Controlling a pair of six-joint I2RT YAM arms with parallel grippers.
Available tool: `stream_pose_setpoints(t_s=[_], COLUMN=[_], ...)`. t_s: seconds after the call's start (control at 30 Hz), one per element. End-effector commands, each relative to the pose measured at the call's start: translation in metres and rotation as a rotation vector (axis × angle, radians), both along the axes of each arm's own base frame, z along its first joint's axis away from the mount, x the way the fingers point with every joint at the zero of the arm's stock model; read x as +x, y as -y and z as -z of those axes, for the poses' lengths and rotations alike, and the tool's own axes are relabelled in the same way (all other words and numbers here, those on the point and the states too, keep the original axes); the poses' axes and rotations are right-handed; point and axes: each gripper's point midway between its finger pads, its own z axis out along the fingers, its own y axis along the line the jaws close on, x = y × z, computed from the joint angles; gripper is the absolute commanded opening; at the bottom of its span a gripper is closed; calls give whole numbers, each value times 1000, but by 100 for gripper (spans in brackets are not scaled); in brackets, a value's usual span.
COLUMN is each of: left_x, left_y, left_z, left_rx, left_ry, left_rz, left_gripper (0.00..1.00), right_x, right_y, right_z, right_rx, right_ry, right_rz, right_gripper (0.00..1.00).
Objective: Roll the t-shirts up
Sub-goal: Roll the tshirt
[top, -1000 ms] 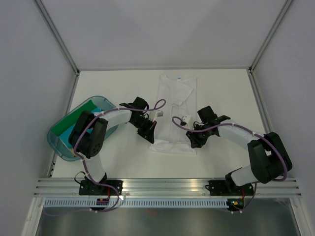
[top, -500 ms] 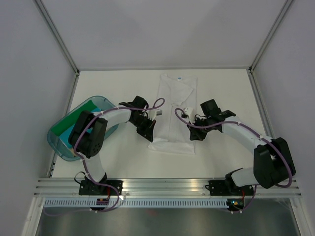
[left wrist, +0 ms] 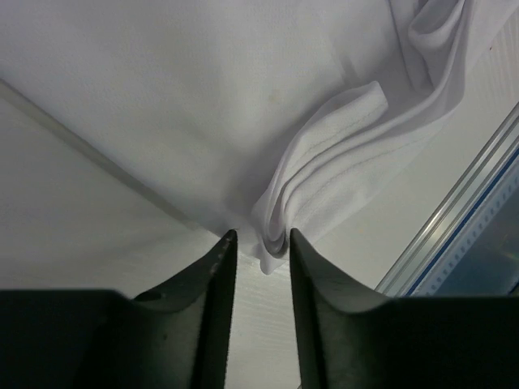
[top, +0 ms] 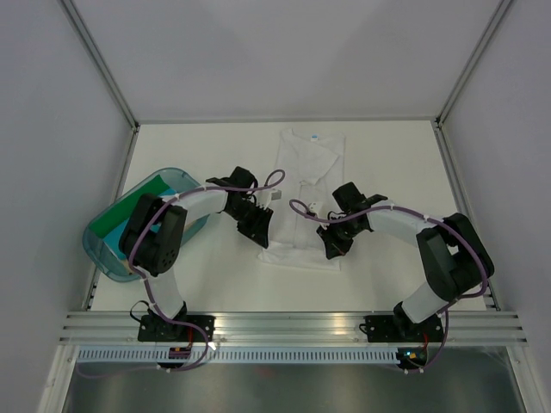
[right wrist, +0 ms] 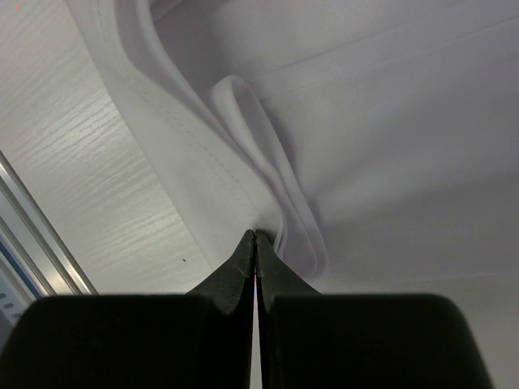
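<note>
A white t-shirt [top: 306, 185] lies folded lengthwise in the middle of the table, with its blue neck label [top: 313, 136] at the far end. My left gripper [top: 261, 234] is at its near left corner. In the left wrist view [left wrist: 261, 235] the jaws stand narrowly apart, opening, having let go of a bunched fold of the shirt [left wrist: 203, 97]. My right gripper [top: 331, 248] is at the near right corner. In the right wrist view [right wrist: 255, 235] it is shut, with its tips on the hem of the shirt [right wrist: 389, 121]. Green [top: 116, 219] and light blue [top: 168, 185] rolls lie in the tub.
A translucent teal tub [top: 97, 249] stands at the left, close to the left arm's elbow. An aluminium rail [top: 293, 323] runs along the near edge of the table. White walls close in the table on three sides.
My right gripper drew back to the right of the shirt, then came in again to the near right corner and shut on the hem. The left gripper has stayed at its corner.
</note>
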Motion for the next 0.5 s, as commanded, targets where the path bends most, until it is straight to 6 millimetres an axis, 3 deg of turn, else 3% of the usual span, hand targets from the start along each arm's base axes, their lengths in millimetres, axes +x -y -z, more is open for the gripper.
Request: stream_pose_setpoints(t_s=[0.0, 0.1, 0.2, 0.23, 0.33, 0.47], left_x=[13, 12, 20, 17, 17, 9], left_y=[6, -1, -14, -19, -12, -7], left_z=[-22, -30, -45, -41, -51, -36], left_rx=[-63, -83, -87, -68, -99, -70], left_ry=[32, 134, 394, 427, 591, 507], left_rz=[-20, 76, 250, 272, 357, 281], left_gripper=[42, 46, 46, 46, 49, 47], right_x=[17, 17, 20, 23, 25, 25], right_y=[-2, -2, 2, 6, 8, 7], right_z=[-1, 2, 8, 11, 11, 5], right_rx=[-16, -15, -51, -80, -93, -80], right_ry=[43, 30, 28, 36, 42, 54], right_rz=[40, 45, 63, 80, 91, 90], right_gripper=[0, 0, 0, 0, 0, 0])
